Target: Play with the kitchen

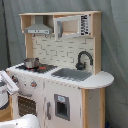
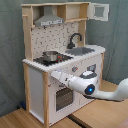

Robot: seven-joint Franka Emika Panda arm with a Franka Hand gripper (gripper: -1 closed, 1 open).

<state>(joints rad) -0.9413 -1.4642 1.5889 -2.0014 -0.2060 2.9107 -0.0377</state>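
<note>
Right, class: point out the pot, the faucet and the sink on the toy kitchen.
pot (image 2: pixel 50 56), second exterior view, on its side wall.
faucet (image 1: pixel 84 57), first exterior view, on the curved spout.
sink (image 1: pixel 71 74), first exterior view, on the grey basin floor.

The kitchen looks like matt white panels edged in pale raw-looking wood; on its stovetop a pot gleams like polished metal; beside it, the sink looks dull grey; the faucet reads black.
</note>
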